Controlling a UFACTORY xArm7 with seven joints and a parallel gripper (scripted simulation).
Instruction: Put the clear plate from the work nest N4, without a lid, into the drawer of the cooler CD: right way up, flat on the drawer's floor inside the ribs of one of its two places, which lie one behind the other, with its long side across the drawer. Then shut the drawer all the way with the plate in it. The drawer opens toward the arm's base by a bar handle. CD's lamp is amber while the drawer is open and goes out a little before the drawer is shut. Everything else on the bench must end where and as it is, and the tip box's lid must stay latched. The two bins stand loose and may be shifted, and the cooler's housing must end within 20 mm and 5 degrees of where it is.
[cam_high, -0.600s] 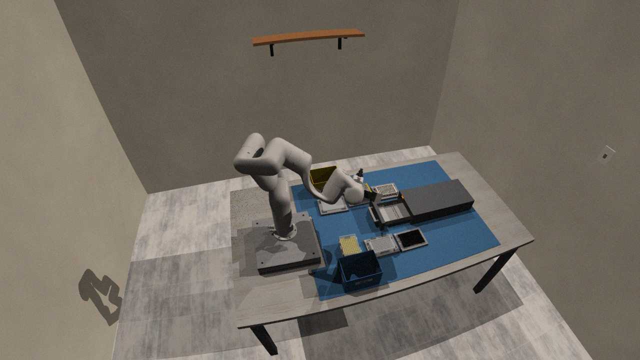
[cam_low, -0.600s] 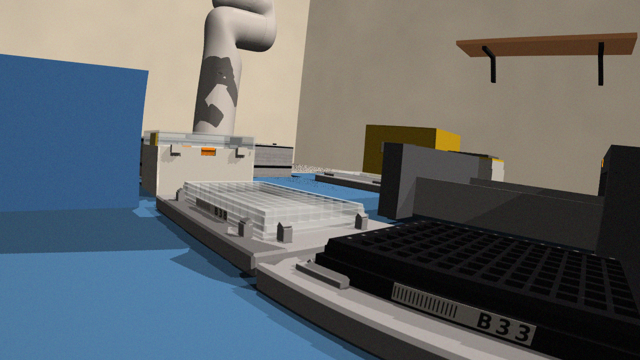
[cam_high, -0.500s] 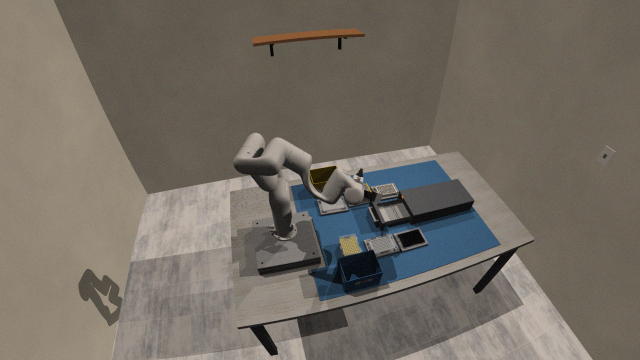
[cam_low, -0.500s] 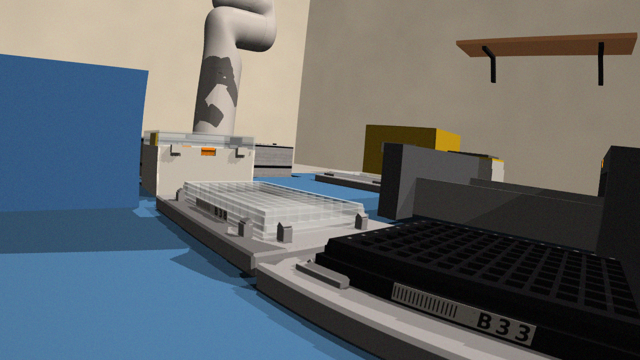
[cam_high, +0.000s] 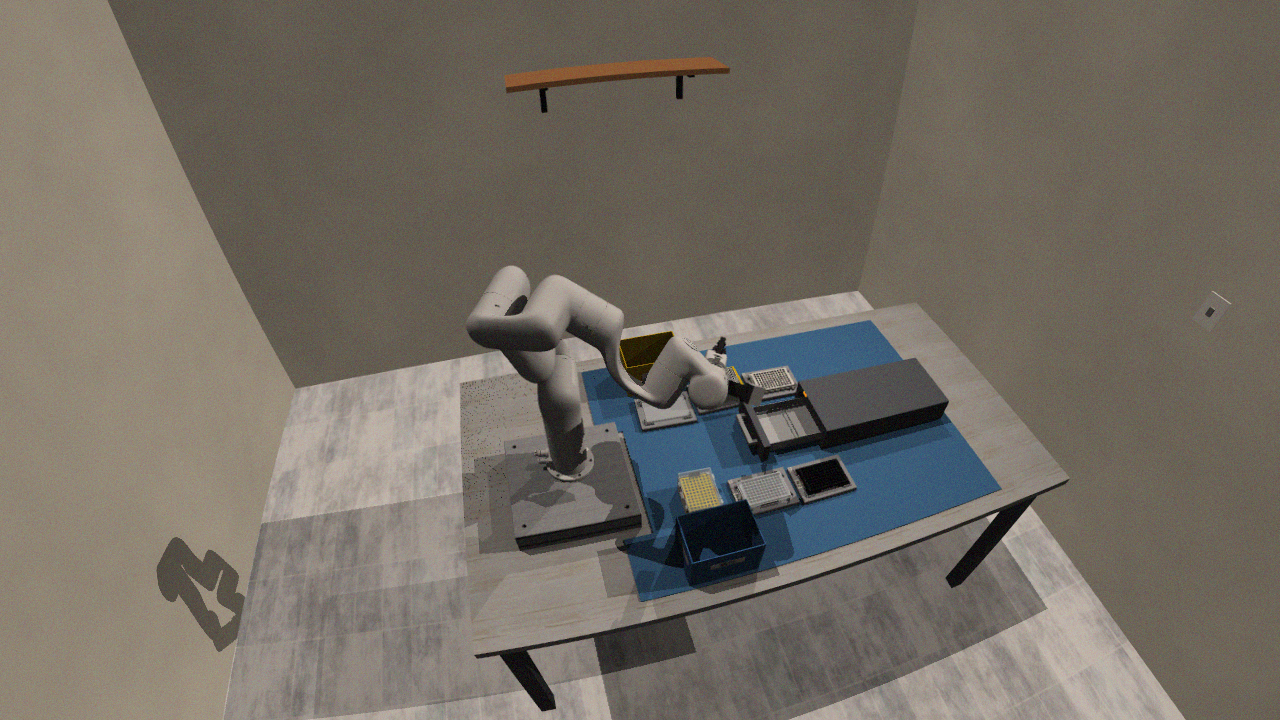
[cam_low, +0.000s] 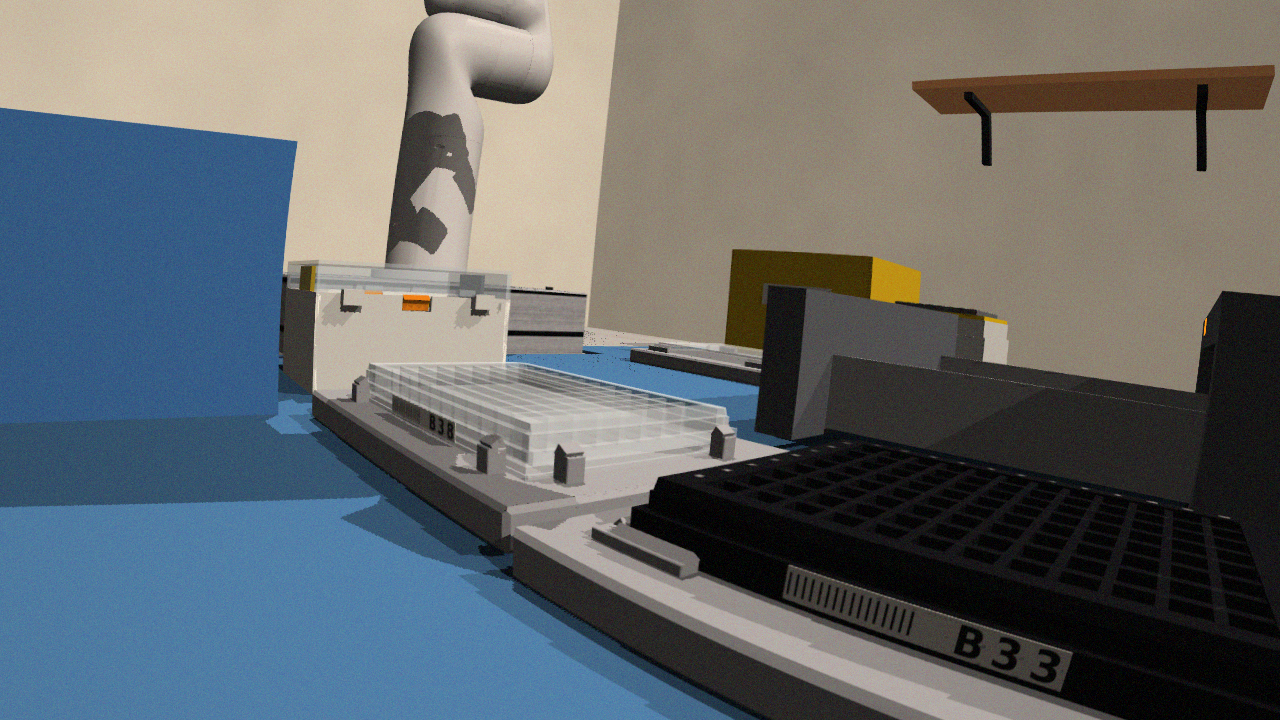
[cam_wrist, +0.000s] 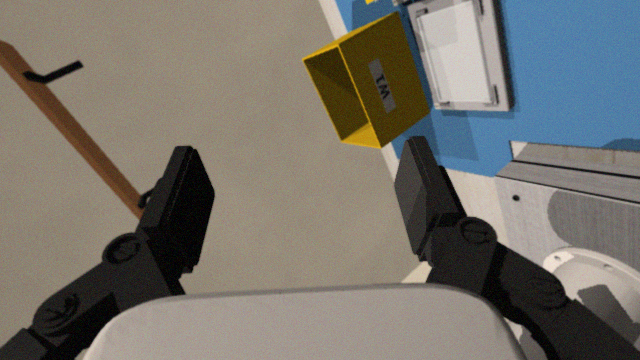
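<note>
Clear plate (cam_low: 546, 413) sits in its nest, untouched. My jaws gape fully, holding nothing, tipped toward the yellow bin (cam_wrist: 367, 95) beside the open drawer (cam_high: 785, 426)

Blue mat (cam_high: 895, 465), yellow bin (cam_wrist: 380, 90), black gridded plate (cam_low: 984, 528) — clear gridded plate (cam_low: 546, 407), orange-brown shelf (cam_high: 617, 71).

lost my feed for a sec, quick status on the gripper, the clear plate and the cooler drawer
Gripper open, empty, by the drawer. Clear ribbed well plate B38 seated in its grey nest. Dark cooler drawer pulled out, floor bare. Nothing blocking the plate.
</note>
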